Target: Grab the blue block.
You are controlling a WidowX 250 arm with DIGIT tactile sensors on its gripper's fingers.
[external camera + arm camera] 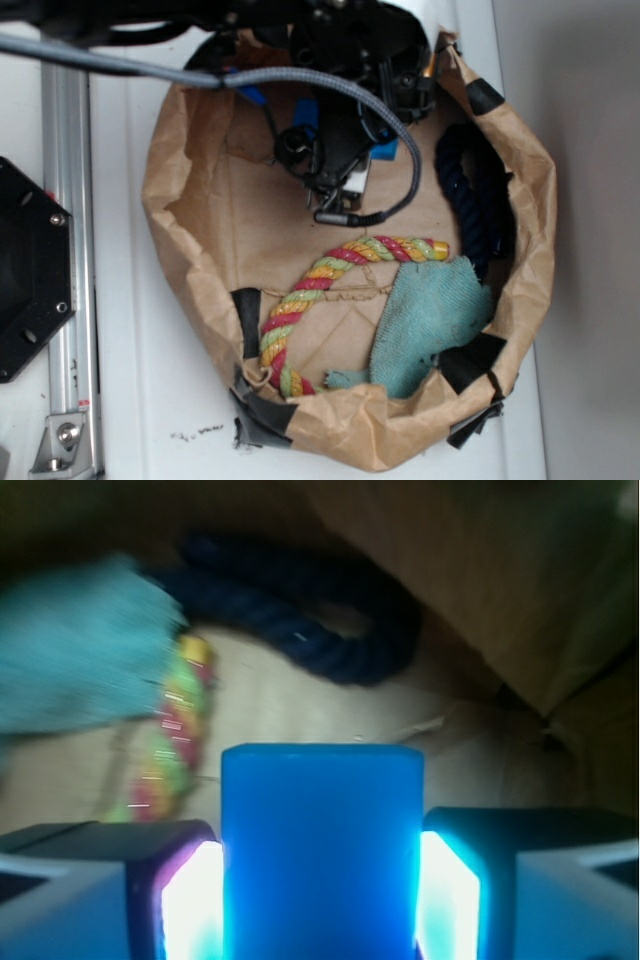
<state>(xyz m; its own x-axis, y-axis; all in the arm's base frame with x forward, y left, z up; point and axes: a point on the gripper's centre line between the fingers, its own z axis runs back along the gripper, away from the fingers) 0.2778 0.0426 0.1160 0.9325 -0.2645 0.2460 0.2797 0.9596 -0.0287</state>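
Observation:
In the wrist view the bright blue block (320,850) stands between my two fingers, and both glowing pads (190,905) press against its sides. My gripper (320,900) is shut on the block. In the exterior view my gripper (350,170) hangs over the far part of the brown paper bag (190,190), and only a blue edge of the block (385,152) shows beside the fingers. I cannot tell how high the block is above the bag floor.
A dark navy rope (475,200) lies at the bag's right wall, also in the wrist view (300,620). A multicoloured rope (320,290) curves across the floor. A teal fuzzy cloth (430,320) lies at the front right. The bag's crumpled walls rise all round.

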